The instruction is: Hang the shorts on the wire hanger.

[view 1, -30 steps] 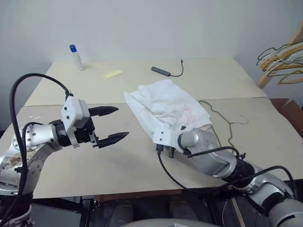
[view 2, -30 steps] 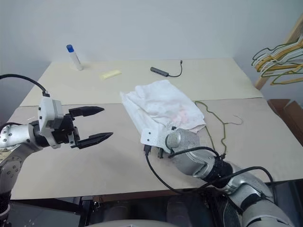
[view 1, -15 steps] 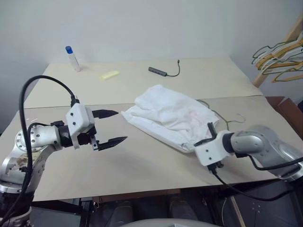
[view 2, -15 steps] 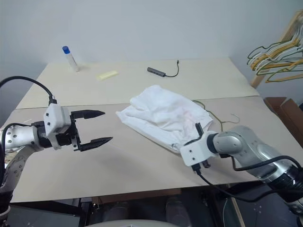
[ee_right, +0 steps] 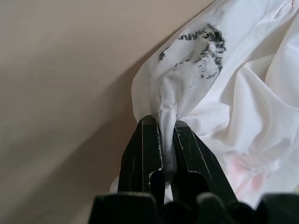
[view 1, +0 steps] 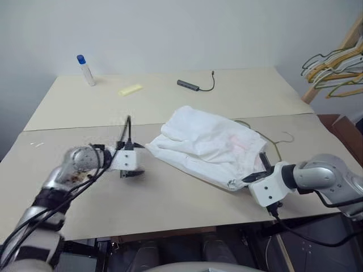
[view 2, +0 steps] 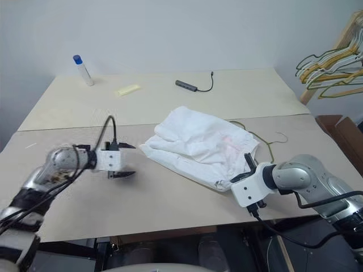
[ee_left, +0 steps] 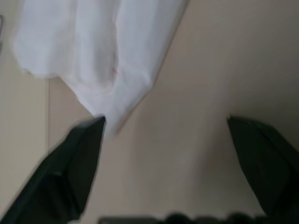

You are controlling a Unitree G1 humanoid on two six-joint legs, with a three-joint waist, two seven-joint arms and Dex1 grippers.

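1. Looking down from the head views: the shorts [view 1: 207, 146] lie rumpled on the table [view 1: 170, 198], right of centre, not yet hung. The wire hanger [view 2: 265, 140] lies flat on the table at the shorts' far-right side, partly under the cloth, with its hook free toward the right edge. The right gripper [view 2: 248, 171] is clamped on the near-right corner of the shorts. The left gripper [view 2: 127, 160] sits low over the table just beside the shorts' left corner. By this evidence the task is at an early stage: one corner is gripped, the second is not, and threading onto the hanger remains. Bare table lies in front of and left of the shorts; a bottle [view 1: 85, 69], a yellow slip [view 1: 131, 89] and a cabled adapter [view 1: 188, 85] stand well apart at the back. Spare hangers [view 1: 334, 71] hang beyond the right edge, which is near the right arm.

2. Left wrist view: the fingers [ee_left: 79, 163] are spread wide, one tip next to the corner of the shorts [ee_left: 100, 60]; whether it touches cannot be told.

3. Right wrist view: the fingers [ee_right: 142, 156] are closed on a pinched fold of the shorts [ee_right: 219, 93], beside a dark print.
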